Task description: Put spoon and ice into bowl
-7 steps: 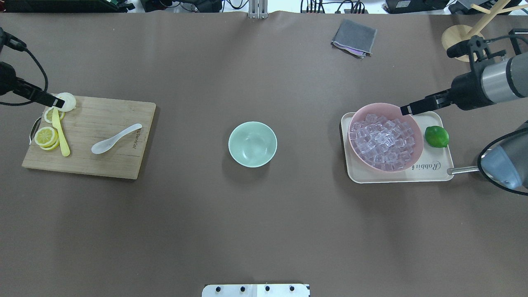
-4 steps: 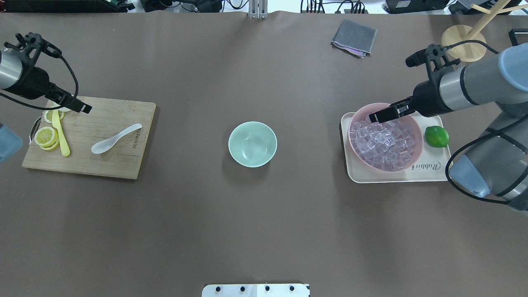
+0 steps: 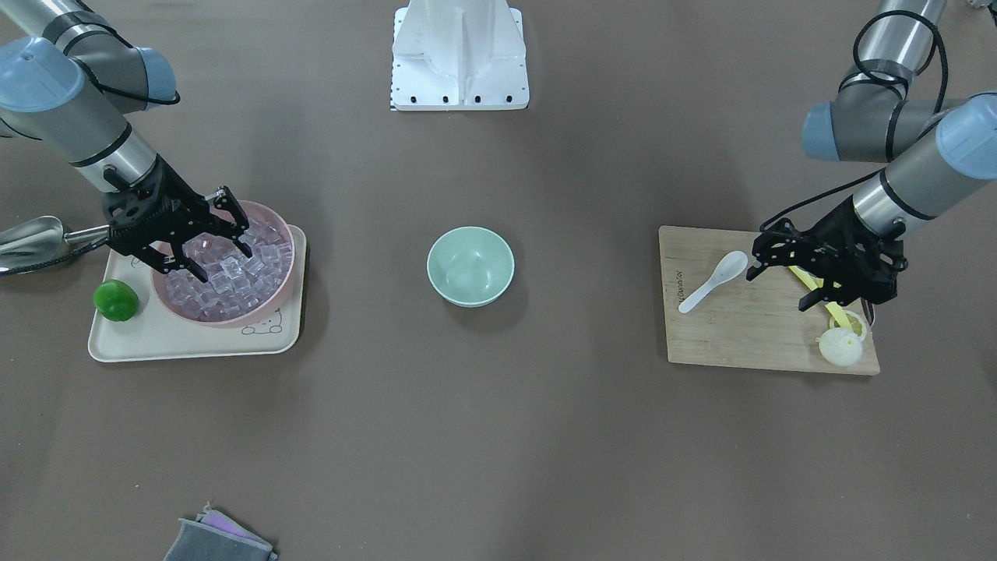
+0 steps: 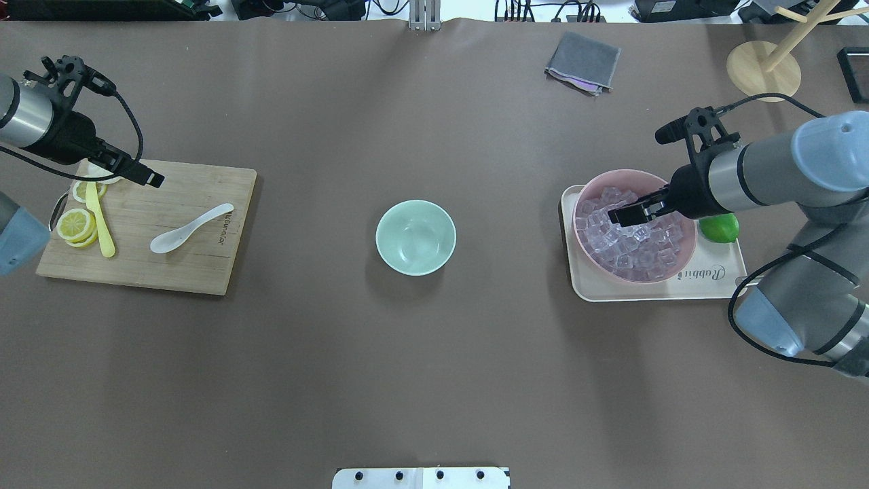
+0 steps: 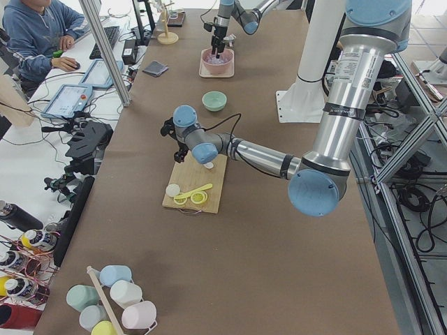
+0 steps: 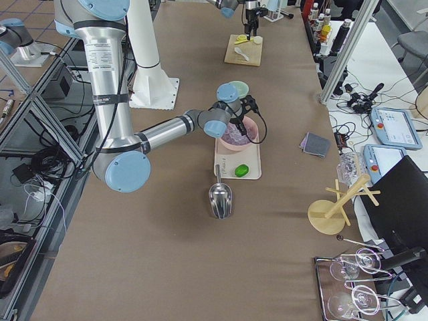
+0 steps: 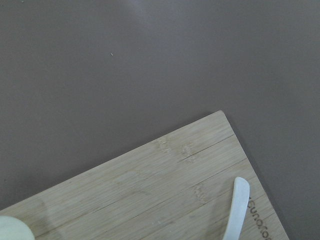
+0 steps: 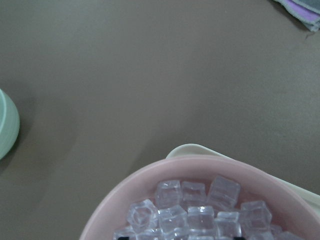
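The white spoon [image 4: 191, 229] lies on the cutting board [image 4: 170, 268], scoop towards the left; it also shows in the front view [image 3: 712, 282], and its handle tip shows in the left wrist view [image 7: 235, 210]. My left gripper [image 3: 781, 284] is open over the board's back left part [image 4: 148, 178], apart from the spoon. The ice [image 4: 635, 246] fills a pink bowl [image 4: 684, 255]. My right gripper [image 3: 220, 261] is open, fingertips low over the ice [image 8: 200, 212], also seen from overhead [image 4: 621, 216]. The mint bowl [image 4: 415, 237] stands empty at the table's middle.
The pink bowl and a lime [image 4: 718, 227] sit on a cream tray [image 4: 706, 286]. A steel scoop [image 3: 31, 238] lies beside the tray. Lemon slices [image 4: 75, 225] and a yellow utensil [image 4: 100, 227] lie on the board. A grey cloth [image 4: 584, 61] and wooden stand [image 4: 764, 68] are at the back.
My left gripper has moved right along the board's back edge. My right gripper has moved left and forward from the pink bowl's rim to over the ice.
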{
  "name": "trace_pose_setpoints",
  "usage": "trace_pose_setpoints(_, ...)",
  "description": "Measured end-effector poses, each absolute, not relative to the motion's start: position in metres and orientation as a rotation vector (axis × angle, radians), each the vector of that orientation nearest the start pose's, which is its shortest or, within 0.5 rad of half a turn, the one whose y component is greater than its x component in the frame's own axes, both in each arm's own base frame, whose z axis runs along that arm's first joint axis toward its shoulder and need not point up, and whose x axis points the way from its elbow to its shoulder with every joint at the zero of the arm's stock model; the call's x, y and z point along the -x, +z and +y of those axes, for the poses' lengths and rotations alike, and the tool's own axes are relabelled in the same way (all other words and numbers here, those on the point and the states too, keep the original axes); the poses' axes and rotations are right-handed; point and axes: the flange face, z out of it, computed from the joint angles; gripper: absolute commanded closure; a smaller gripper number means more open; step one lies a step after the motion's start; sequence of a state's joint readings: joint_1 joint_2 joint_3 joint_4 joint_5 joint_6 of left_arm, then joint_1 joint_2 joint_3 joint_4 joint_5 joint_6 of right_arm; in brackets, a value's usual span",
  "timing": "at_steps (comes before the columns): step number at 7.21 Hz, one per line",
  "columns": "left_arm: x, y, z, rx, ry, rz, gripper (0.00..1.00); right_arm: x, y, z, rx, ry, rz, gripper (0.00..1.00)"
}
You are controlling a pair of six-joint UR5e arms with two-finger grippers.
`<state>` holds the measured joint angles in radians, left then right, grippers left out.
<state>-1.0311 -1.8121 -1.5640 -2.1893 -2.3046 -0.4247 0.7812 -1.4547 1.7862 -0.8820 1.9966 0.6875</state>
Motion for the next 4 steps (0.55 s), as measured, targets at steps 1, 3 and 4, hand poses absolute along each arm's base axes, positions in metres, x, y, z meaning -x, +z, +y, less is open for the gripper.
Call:
trace_pose_setpoints(1, -0.256, 0.4563, -0.5524, -0.4, 0.416, 0.992, 0.08, 0.3266, 0.4235, -0.4482, -0.488, -0.308, -0.95, 0.61)
trace_pose_setpoints(3, -0.2572, 0.4573, -0.5521, -0.397, 0.415, 0.992, 0.08, 0.3274, 0.4294, -0.4427, -0.488, -0.308, -0.935, 0.67)
trace_pose_setpoints(4, -0.2573, 0.4582, -0.5519, -0.395, 0.414, 0.992, 0.08, 0.3304, 0.4305, -0.4406, -0.493, -0.309, -0.928, 1.0)
